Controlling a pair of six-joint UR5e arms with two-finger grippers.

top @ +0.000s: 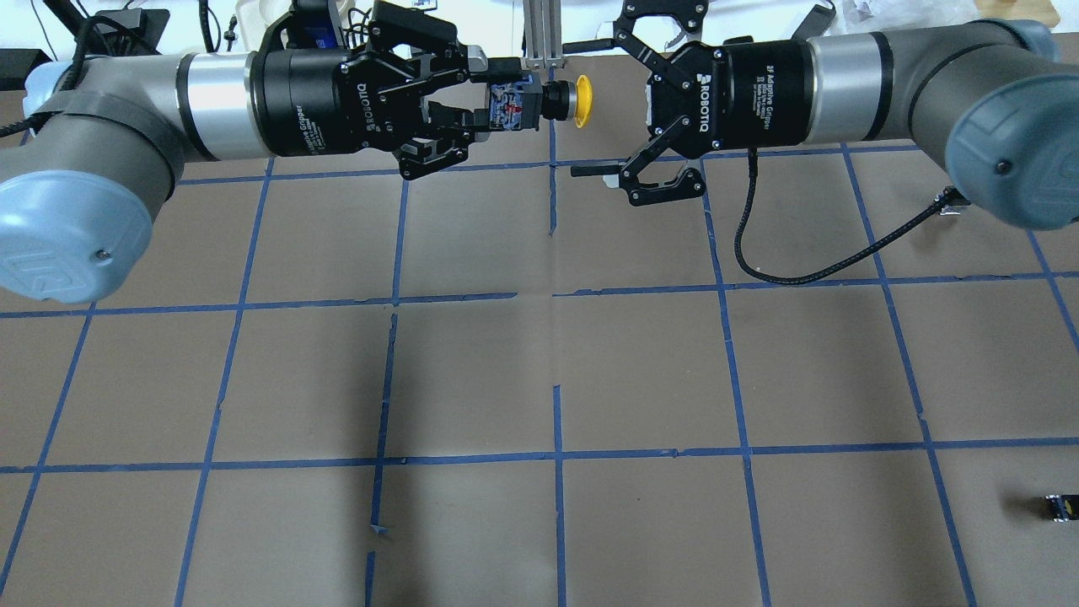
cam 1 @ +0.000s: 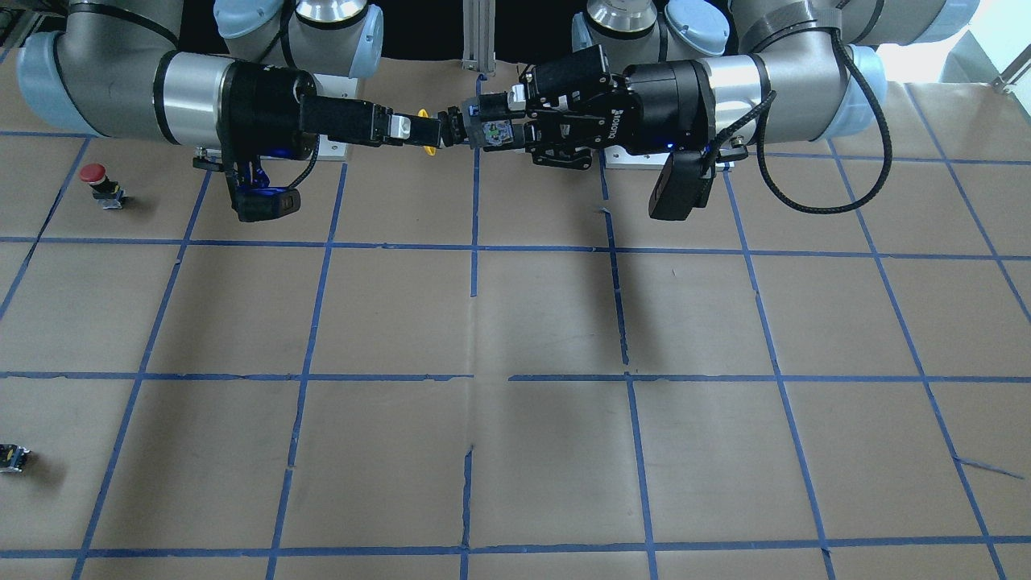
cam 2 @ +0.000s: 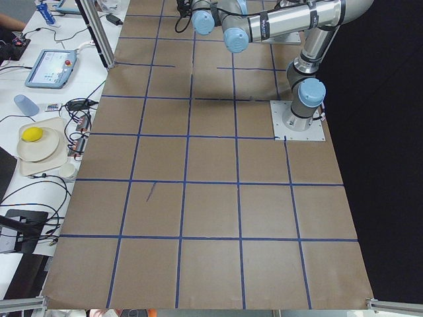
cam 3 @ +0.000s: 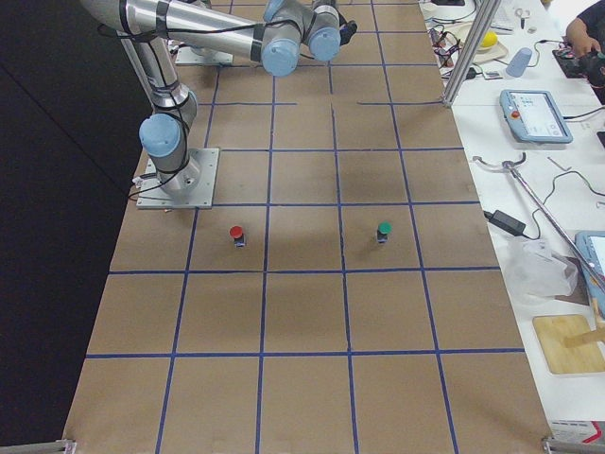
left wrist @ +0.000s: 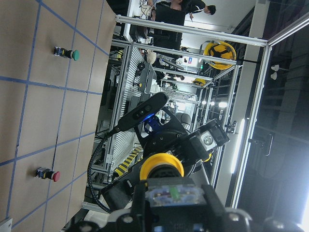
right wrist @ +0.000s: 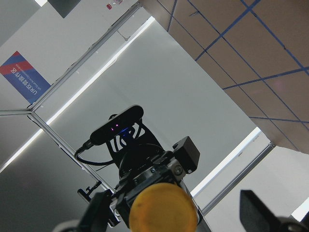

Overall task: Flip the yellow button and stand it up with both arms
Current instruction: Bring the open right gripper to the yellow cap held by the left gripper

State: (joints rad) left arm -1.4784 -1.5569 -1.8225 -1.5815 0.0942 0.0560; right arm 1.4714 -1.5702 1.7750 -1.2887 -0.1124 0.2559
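Yellow button (top: 580, 101) up in the air over the table (top: 641, 362), clamped at its black body by left fingers (top: 447, 126). Right fingers (top: 592, 171) wide apart beside its cap. Red button (cam 1: 94, 174) far off.

Plastic yellow button (top: 582, 101), matt paper table (top: 641, 371)

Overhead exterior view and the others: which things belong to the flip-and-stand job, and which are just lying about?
Job: yellow button, held by its black body in the left gripper; right gripper, open, facing the cap.
Lying about: red button; green button.
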